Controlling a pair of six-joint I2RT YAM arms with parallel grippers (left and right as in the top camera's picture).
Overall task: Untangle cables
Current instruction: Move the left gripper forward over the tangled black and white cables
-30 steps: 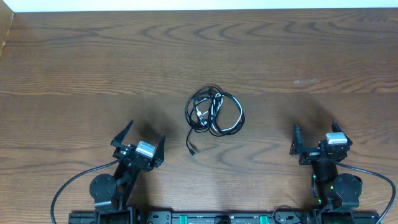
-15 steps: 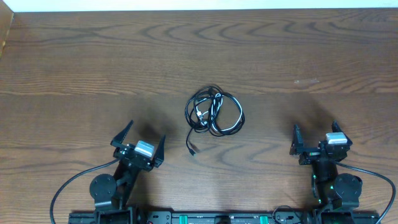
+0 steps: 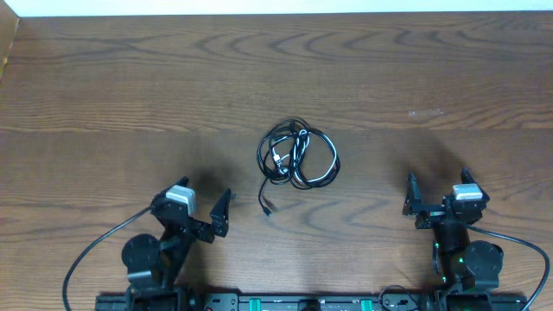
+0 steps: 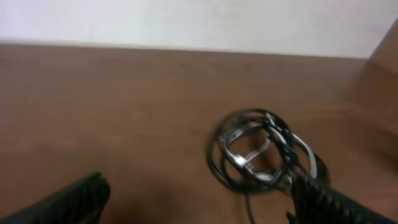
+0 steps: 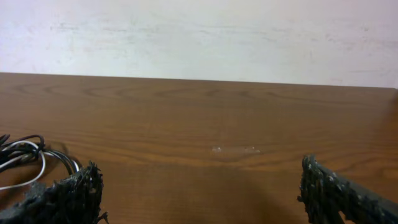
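Note:
The cables (image 3: 298, 157) lie in one tangled coil of thin black and white cords at the middle of the table, with a black tail ending in a small plug (image 3: 268, 207) trailing toward the front. My left gripper (image 3: 200, 200) hovers open at the front left, short of the coil, with nothing between its fingers. In the left wrist view the cables (image 4: 264, 152) sit ahead and to the right, just past the right fingertip (image 4: 311, 193). My right gripper (image 3: 439, 186) stands open at the front right, well clear of the coil. The right wrist view catches only the coil's edge (image 5: 25, 155) at far left.
Bare wooden tabletop (image 3: 130, 86) surrounds the coil on all sides. A faint pale smudge (image 3: 425, 112) marks the wood at the right. The arms' thicker black leads (image 3: 95, 255) loop near the front edge beside the bases.
My left gripper has shifted and turned at the wrist. The right arm and the cables have not moved.

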